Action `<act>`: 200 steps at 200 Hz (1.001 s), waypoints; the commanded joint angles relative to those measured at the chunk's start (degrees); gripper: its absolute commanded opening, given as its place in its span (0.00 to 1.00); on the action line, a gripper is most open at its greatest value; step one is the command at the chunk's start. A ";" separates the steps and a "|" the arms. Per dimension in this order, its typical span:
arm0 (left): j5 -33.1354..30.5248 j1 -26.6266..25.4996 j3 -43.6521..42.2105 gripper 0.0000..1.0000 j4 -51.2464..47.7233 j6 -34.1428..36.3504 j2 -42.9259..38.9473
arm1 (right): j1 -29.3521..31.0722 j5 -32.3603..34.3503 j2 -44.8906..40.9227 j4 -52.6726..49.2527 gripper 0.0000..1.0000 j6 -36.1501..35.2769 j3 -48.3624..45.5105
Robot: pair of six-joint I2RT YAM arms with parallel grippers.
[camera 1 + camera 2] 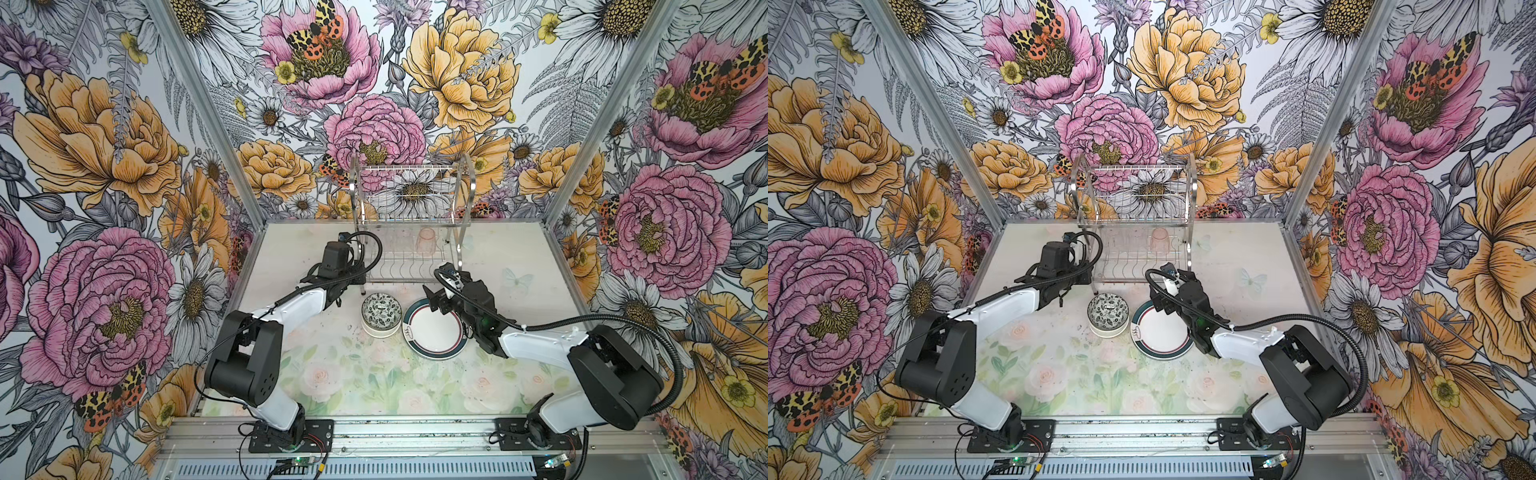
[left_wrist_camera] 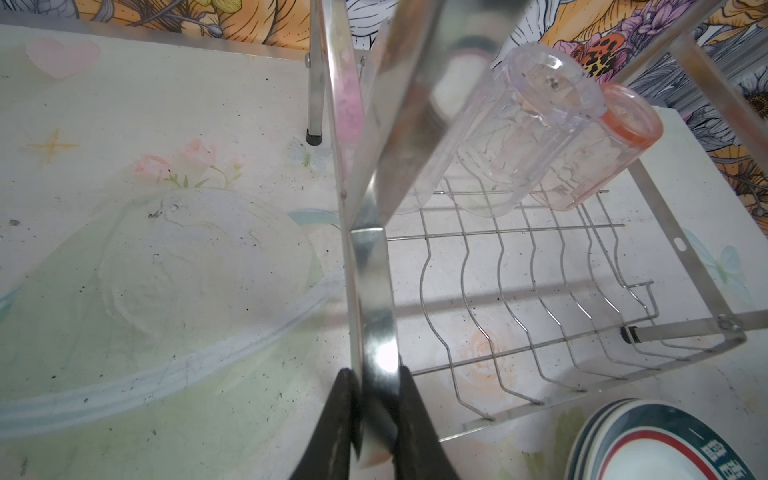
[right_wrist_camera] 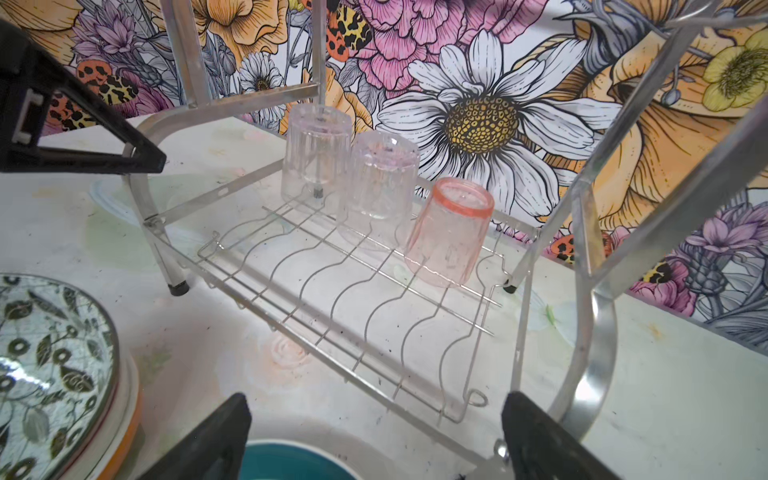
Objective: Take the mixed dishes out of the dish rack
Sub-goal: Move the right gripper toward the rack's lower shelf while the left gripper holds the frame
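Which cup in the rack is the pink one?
The salmon-pink cup at the end of the row in the dish rack, nearest the right gripper. The other two cups look almost clear.

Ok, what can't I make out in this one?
Stack of plates: count unclear; both top views show only the uppermost, the right arm covers one side, and the left wrist view's edge cuts it off.
Left gripper: hidden under its own wrist in both top views; only the left wrist view shows it shut on the dish rack.
Clear cups: too faint in both top views to count.
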 commanded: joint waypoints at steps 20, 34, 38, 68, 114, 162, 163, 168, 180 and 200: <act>3.32 -0.61 -1.12 0.08 3.73 -5.45 -1.18 | -2.75 -3.19 5.51 4.75 0.94 -0.84 6.55; 3.67 -0.61 -1.27 0.08 3.95 -5.86 -0.94 | -3.39 -3.33 7.91 4.75 0.94 -1.37 8.51; 3.77 -0.62 -1.29 0.08 4.04 -5.95 -0.84 | -3.50 -3.38 8.66 4.75 0.94 -1.69 9.06; 4.33 -1.21 -1.51 0.08 4.43 -6.58 -0.88 | -3.88 -3.43 13.64 5.70 0.93 -3.31 12.52; 5.22 -1.59 -1.99 0.08 4.35 -6.92 -1.79 | -5.02 -2.05 19.32 6.24 0.92 -3.87 17.25; 4.68 -1.68 -2.61 0.08 4.06 -6.80 -2.43 | -5.85 0.34 24.87 6.92 0.92 -5.00 21.97; 4.70 -1.68 -2.61 0.08 4.05 -6.83 -2.41 | -5.87 0.31 24.96 6.97 0.92 -4.98 22.03; 4.63 -1.77 -2.61 0.08 4.00 -6.73 -2.41 | -6.03 0.36 25.43 7.11 0.92 -5.04 22.44; 4.59 -1.50 -2.61 0.08 3.86 -6.66 -2.34 | -6.32 0.38 26.55 7.21 0.92 -5.34 23.43; 4.77 -1.32 -2.51 0.08 3.68 -6.45 -2.25 | -6.93 -0.04 28.11 7.75 0.92 -5.68 24.78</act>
